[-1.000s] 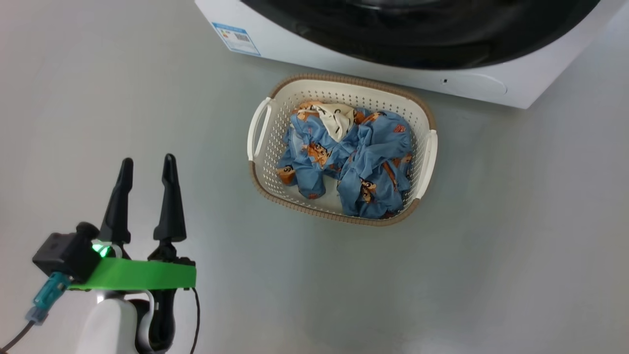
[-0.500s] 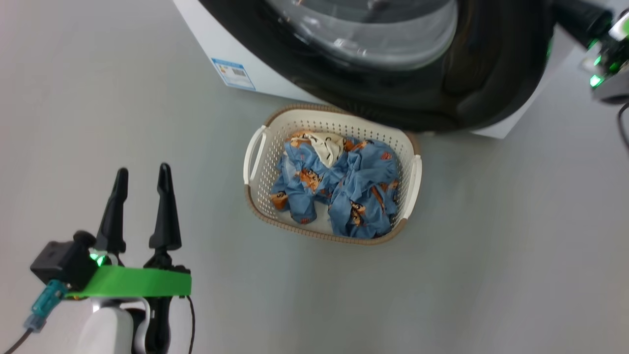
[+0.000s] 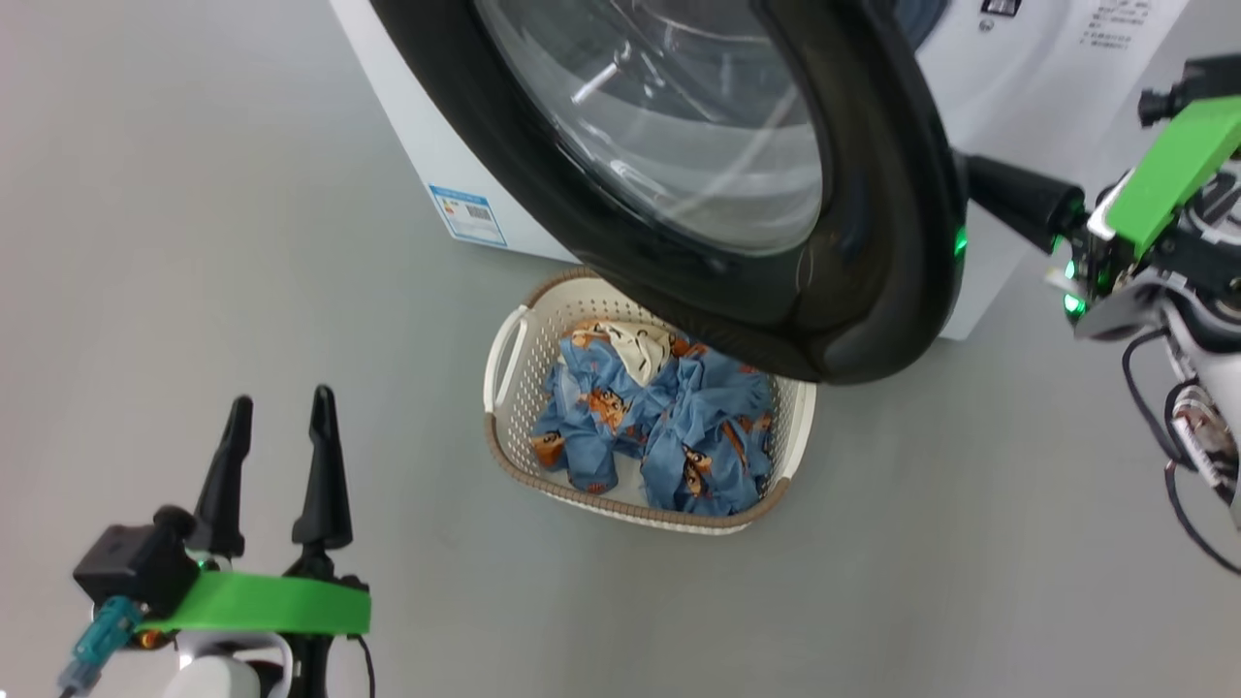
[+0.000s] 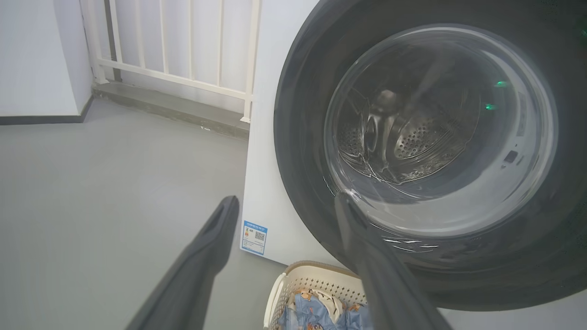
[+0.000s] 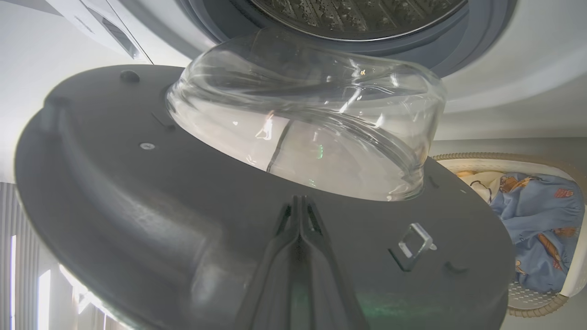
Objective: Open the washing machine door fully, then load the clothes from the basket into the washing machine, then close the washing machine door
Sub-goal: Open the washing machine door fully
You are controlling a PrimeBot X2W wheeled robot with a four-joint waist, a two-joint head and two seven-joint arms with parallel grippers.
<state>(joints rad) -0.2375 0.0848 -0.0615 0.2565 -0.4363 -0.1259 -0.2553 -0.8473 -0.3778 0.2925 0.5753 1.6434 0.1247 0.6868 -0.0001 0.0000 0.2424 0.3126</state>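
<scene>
Head view, door: I see the door [image 3: 873, 242] swung partly out from the washer [image 3: 407, 126]. Its black ring covers the far rim of the basket [image 3: 511, 407] from this angle.
Head view, basket: it stands on the grey floor [image 3: 194, 242] just in front of the washer. The blue clothes [image 3: 679, 427] are heaped inside, with a cream patch at the far side.
Head view, left gripper: my left gripper [image 3: 281, 399] hangs low at left, fingers apart with nothing between them, well apart from the basket.
Head view, right gripper: my right gripper [image 3: 974, 179] reaches in from the right, its tips going behind the door's free edge.
Left wrist view, fingers: spread wide and aimed at the washer's front, with a blue sticker [image 4: 253, 237] between them.
Left wrist view, door: through its window I make out the steel drum [image 4: 412, 137]. The basket and clothes sit at the bottom edge, and a white railing [image 4: 183, 46] stands beyond.
Right wrist view, fingers: pressed together and holding nothing, with the tips at the door's dark inner face just below the glass bowl [image 5: 312, 128]. I cannot tell whether they touch it.
Right wrist view, washer: the grey gasket [image 5: 481, 27] and drum mouth lie uncovered above the bowl.
Right wrist view, clothes: in the basket at right, past the door's edge.
</scene>
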